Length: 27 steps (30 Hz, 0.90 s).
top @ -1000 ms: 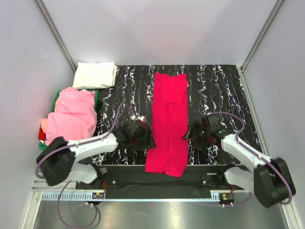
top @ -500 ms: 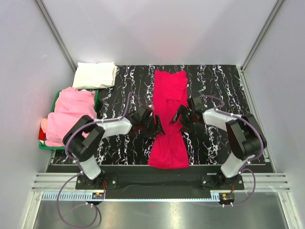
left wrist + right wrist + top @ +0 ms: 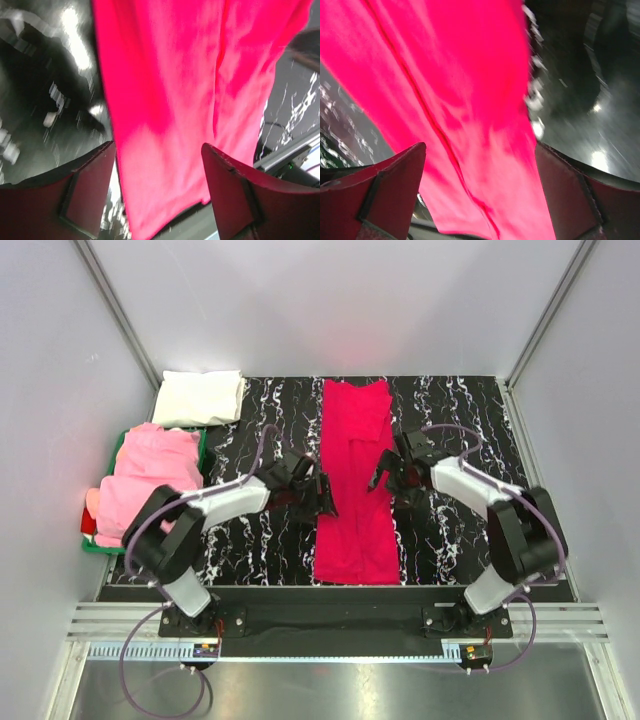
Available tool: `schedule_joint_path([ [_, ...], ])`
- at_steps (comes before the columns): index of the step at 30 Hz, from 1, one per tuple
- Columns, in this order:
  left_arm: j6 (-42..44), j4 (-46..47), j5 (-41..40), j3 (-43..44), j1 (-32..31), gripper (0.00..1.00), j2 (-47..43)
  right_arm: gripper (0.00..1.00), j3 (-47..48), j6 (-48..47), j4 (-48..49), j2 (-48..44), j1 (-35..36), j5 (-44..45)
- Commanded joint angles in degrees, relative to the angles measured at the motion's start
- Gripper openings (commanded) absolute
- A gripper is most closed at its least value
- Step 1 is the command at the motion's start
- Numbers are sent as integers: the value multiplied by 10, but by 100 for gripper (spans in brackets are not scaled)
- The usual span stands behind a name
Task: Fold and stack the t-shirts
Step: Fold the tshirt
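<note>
**Progress check: lengthwise fold made, cross-fold and stacking to come**

Down the middle of the marbled black table (image 3: 460,420) lies the red shirt (image 3: 355,490). Its sides are turned in, so it forms a narrow band running from the far edge almost to the near one. That looks like the lengthwise fold finished. What remains, as I judge it, is folding the band across itself and carrying it to a pile. A white shirt (image 3: 200,397) sits folded at the far left corner. A pink shirt (image 3: 150,485) lies loosely heaped over the green tray (image 3: 204,452) at the left, so it probably needs folding too.

The left gripper (image 3: 320,496) is at the band's left edge and the right gripper (image 3: 384,478) at its right edge, both about halfway along. In each wrist view the fingers (image 3: 85,200) are spread wide with red cloth showing between them and nothing pinched.

Bare tabletop flanks the band on both sides, with more of it on the right. The near hem lies close to the table's front edge, so a pull toward the arms could drag it over. The tray crowds the left side.
</note>
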Motion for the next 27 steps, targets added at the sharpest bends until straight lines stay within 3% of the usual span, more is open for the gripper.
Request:
schedule_joint_path([
  [1,10,-59,-34,-18,1,76,-94,99,-4,-22,-76,-110,0,55],
  [4,-2,-71,-39,-47,0,77,-152,100,-33,-15,-108,-151,1,77],
  [10,-43,-45,-30,-153,-16,78,-227,100,-169,42,-105,-250,1,27],
  [18,-119,47,-33,-269,-82,77,-275,89,-331,102,-98,-391,14,-41],
  [27,-157,81,-54,-321,-98,74,-286,71,-398,162,-123,-504,58,-73],
])
